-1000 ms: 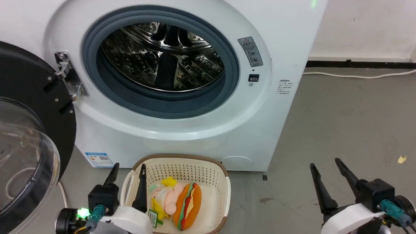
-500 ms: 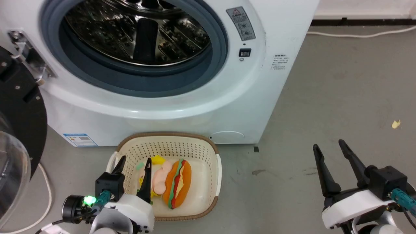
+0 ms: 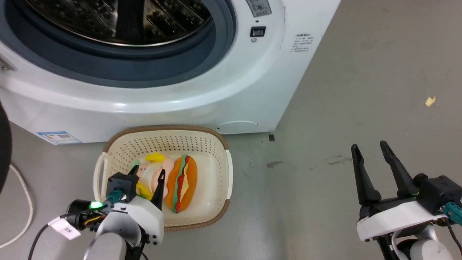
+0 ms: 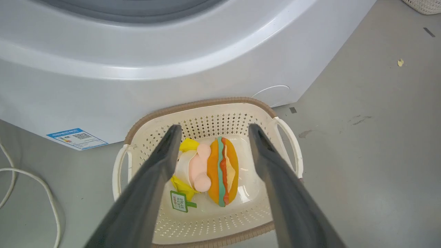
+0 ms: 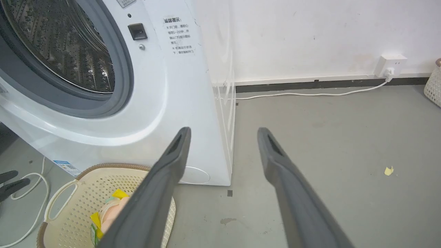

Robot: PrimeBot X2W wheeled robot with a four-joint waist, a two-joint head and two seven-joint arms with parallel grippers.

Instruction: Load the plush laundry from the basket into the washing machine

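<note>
The washing machine (image 3: 202, 97) was cut off at the top edge of the head view. Only the lower arc of its grey rubber ring (image 3: 108, 68) and steel drum (image 3: 119, 18) could be seen. The door (image 3: 3, 151) was reduced to a dark sliver at the left edge. The print on the front stickers was too small to read.

The basket (image 3: 166, 142) stood on the grey floor (image 3: 325, 202), just before the machine's base. The plush laundry (image 3: 180, 184) lay inside it, hamburger on the right and doll (image 3: 158, 173) on the left. In the head view the left wrist housing covered the doll's lower part. The green tag (image 4: 179, 200) was plain in the left wrist view. In the right wrist view one finger hid the hamburger and the frame cropped the basket.

The left gripper (image 3: 148, 170) pointed down into the basket with its fingers spread, flanking both toys and holding nothing. The outer finger stood near the basket's left wall and the inner finger, in the left wrist view, to the right of the hamburger. Contact with the plush could not be determined.

The right gripper (image 3: 369, 145) was over bare floor, well apart from the basket. Its fingers were spread and empty, pointing up the head view. A white cable (image 3: 21, 202) lay at the far left and a yellow scrap (image 3: 429, 101) at the far right.
</note>
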